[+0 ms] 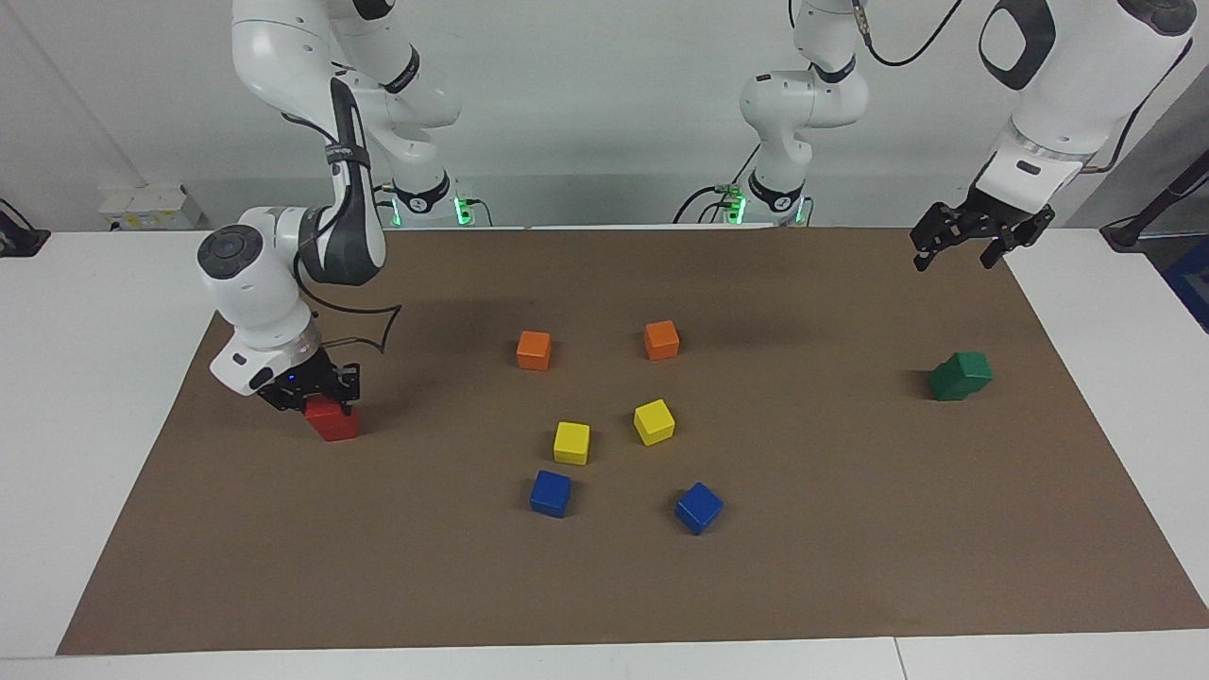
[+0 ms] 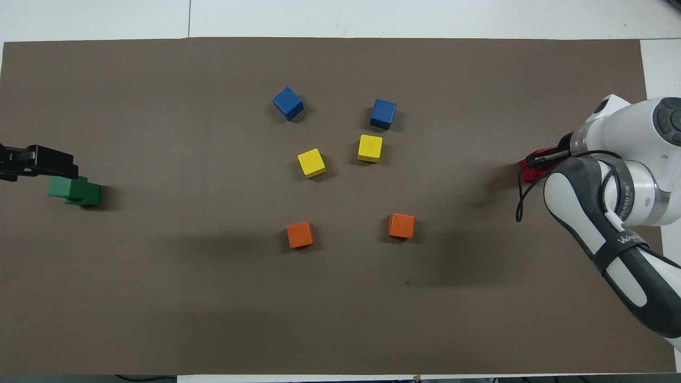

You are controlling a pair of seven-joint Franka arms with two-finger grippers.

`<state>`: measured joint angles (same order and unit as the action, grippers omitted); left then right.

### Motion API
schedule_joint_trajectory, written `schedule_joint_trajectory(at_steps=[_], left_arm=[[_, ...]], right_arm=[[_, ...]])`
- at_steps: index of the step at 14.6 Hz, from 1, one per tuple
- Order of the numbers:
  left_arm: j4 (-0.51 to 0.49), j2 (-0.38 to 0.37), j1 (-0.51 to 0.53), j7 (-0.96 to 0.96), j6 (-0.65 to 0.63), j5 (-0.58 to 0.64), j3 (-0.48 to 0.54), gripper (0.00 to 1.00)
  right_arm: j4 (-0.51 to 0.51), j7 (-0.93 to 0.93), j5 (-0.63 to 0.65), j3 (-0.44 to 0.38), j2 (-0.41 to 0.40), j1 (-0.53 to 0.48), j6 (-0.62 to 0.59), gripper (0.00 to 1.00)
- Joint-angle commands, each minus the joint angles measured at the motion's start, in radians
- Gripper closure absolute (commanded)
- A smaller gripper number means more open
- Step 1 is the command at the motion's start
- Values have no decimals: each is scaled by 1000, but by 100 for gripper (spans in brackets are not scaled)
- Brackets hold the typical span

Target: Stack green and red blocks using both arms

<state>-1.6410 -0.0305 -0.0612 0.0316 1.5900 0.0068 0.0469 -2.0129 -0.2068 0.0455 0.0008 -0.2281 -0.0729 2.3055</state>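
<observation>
Right fingers (image 1: 338, 392): clamped on upper red cube (image 1: 326, 410), atop lower red cube (image 1: 336, 427)
Left gripper (image 1: 954, 247): spread wide, raised above mat (image 1: 604, 586)
Green stack (image 1: 960, 375): offset, untouched

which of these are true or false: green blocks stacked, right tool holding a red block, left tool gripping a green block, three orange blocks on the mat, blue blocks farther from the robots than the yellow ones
1. The green blocks are stacked. True; the upper one sits skewed on the lower.
2. The right tool is shut on a red block. True; it holds the upper red block on the lower one.
3. The left tool grips a green block. False; it is open, empty and raised over the mat.
4. Three orange blocks lie on the mat. False; there are two.
5. The blue blocks lie farther from the robots than the yellow blocks. True.
</observation>
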Motion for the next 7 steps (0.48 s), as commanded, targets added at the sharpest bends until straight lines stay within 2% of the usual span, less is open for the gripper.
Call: schedule_joint_trajectory(at_steps=[1, 6, 7], left_arm=[[20, -6, -12, -16, -51, -4, 7, 0], [-11, -31, -6, -9, 39, 4, -2, 0], [-11, -32, -6, -12, 44, 4, -2, 0]], right_arm=[[-38, -26, -19, 4, 23, -7, 23, 100], [-38, -23, -21, 4, 23, -7, 20, 100], [-38, -23, -21, 4, 23, -7, 20, 97]])
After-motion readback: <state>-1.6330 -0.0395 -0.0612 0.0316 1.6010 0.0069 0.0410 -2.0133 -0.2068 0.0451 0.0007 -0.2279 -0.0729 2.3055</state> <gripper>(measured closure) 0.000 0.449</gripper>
